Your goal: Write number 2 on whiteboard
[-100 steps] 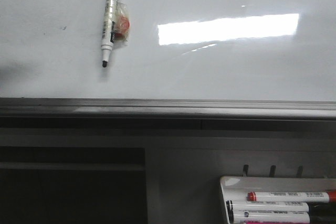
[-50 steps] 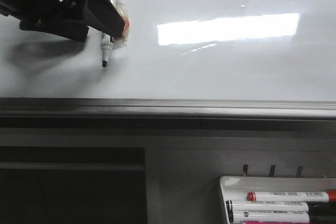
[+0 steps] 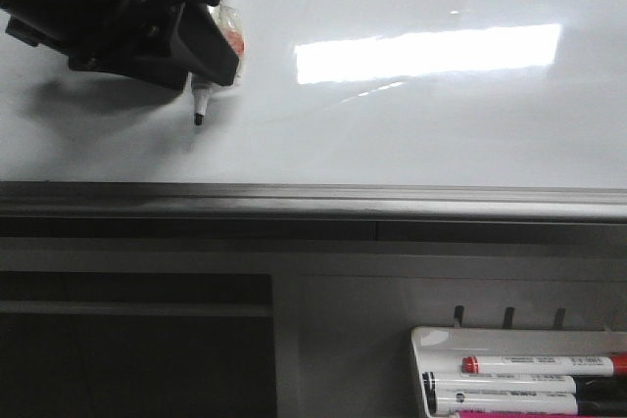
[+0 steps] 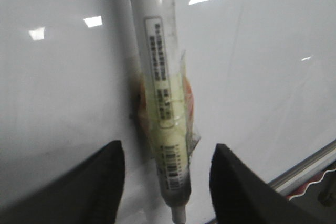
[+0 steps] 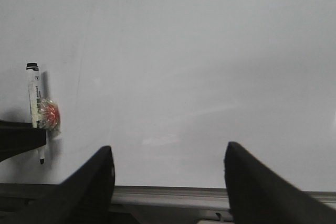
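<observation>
The whiteboard [image 3: 411, 124] is glossy white with a grey lower frame edge [image 3: 313, 201]; no number 2 shows on it. A white marker [image 3: 200, 103] with a black tip is stuck to the board, pointing down, with a red-orange lump under clear tape [image 3: 234, 42] beside it. My left gripper [image 3: 217, 22] is open, its fingers either side of the marker [image 4: 165, 103] and not touching it. My right gripper [image 5: 168, 153] is open and empty near the frame edge, to the right of the marker [image 5: 35, 103]; it is out of the front view.
A white tray [image 3: 431, 345] hangs below the board at the lower right and holds several markers, one red-capped [image 3: 539, 366]. A dark recess [image 3: 127, 349] lies under the frame at the left. A bright light reflection [image 3: 426, 52] sits on the board.
My left gripper came in from the left over the board and now straddles the marker. The marker has stayed in place.
</observation>
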{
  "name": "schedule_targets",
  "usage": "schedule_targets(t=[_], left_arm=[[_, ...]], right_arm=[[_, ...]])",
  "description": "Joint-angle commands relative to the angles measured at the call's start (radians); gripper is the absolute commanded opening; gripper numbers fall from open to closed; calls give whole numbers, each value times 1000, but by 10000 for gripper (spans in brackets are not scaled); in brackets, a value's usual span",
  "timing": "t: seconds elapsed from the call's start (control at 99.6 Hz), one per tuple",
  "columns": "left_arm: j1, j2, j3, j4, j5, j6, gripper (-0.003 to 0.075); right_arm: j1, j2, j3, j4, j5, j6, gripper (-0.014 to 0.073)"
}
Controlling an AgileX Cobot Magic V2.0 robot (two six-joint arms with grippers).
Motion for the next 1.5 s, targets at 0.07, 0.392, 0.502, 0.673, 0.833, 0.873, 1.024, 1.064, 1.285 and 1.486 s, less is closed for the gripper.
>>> schedule_targets(t=[0.07, 0.392, 0.502, 0.673, 0.833, 0.873, 1.024, 1.064, 1.285, 1.486], left_arm=[[-1, -2, -22, -6, -7, 0, -19], [-8, -116, -22, 101, 138, 19, -20], [-25, -224, -22, 209, 297, 106, -20], [-71, -367, -22, 357, 592, 232, -20], [-112, -463, -22, 491, 642, 292, -20], [-118, -483, -22, 505, 642, 309, -20], [-121, -521, -22, 511, 667, 322, -20], [-121, -524, -22, 499, 676, 332, -20], [-160, -524, -22, 428, 687, 441, -20], [-212, -524, -22, 440, 685, 465, -20]], right_arm=[[1, 13, -37, -34, -94, -4, 409], [57, 13, -83, -150, -240, -4, 409], [146, 40, -144, -288, -237, -4, 409], [364, 195, -276, -444, -170, -4, 409], [621, 355, -376, -467, -52, -4, 409], [691, 386, -391, -471, -28, -4, 409], [865, 477, -421, -471, -2, -4, 409], [885, 500, -428, -471, -4, -4, 409], [890, 558, -477, -464, -14, -4, 409], [890, 556, -478, -462, 21, -4, 409]])
